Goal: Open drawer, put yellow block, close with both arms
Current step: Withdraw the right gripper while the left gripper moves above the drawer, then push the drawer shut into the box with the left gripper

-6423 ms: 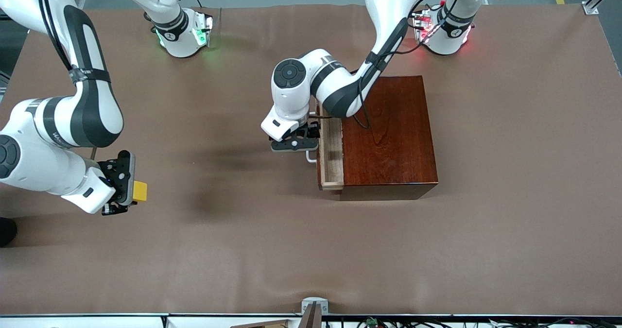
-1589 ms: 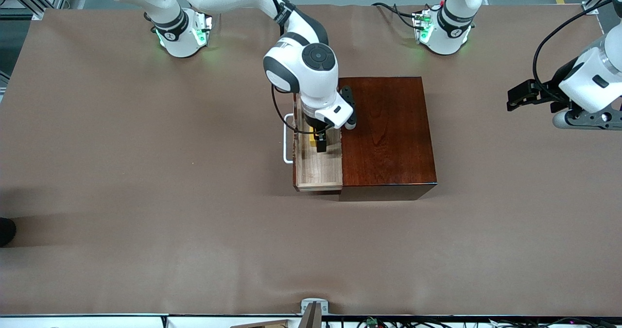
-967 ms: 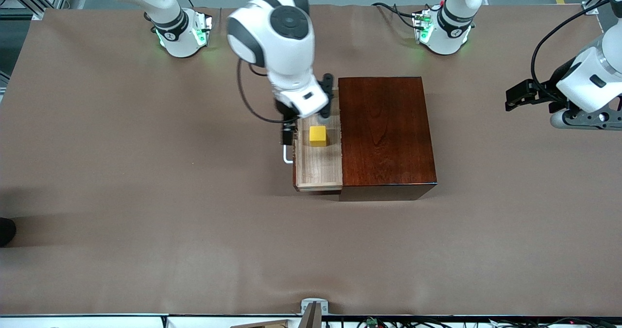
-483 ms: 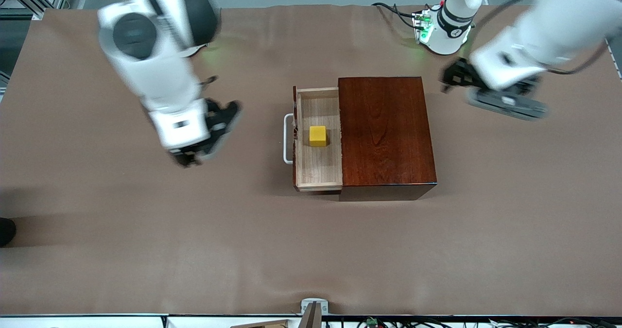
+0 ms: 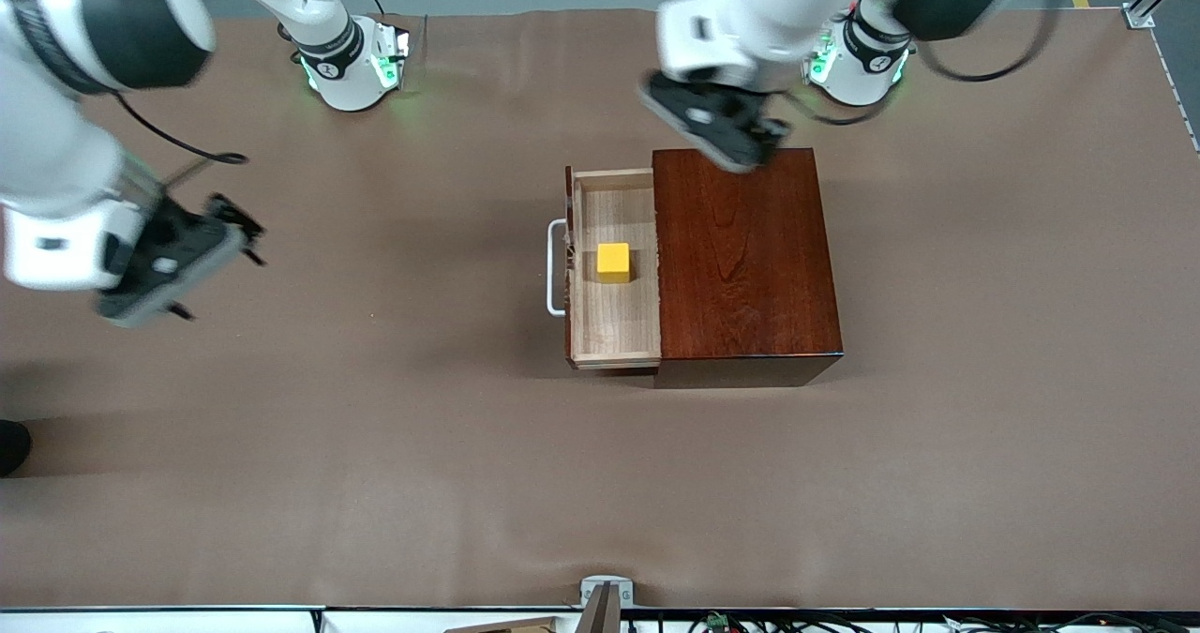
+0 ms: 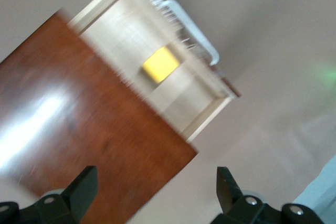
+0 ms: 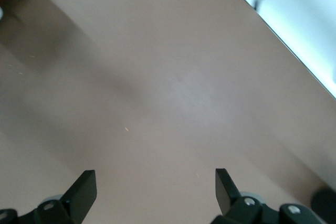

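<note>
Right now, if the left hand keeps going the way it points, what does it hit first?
Probably the top of the wooden box: the left hand, fingers open, points down at it near its edge. Depth is unclear.

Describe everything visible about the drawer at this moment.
The drawer is a pale light-wood tray with a dark reddish front and a white U-shaped bar handle. It stands pulled partly out of the glossy red-brown wooden box, toward the right arm's end. The yellow block sits on its floor. Neither hand touches it.
</note>
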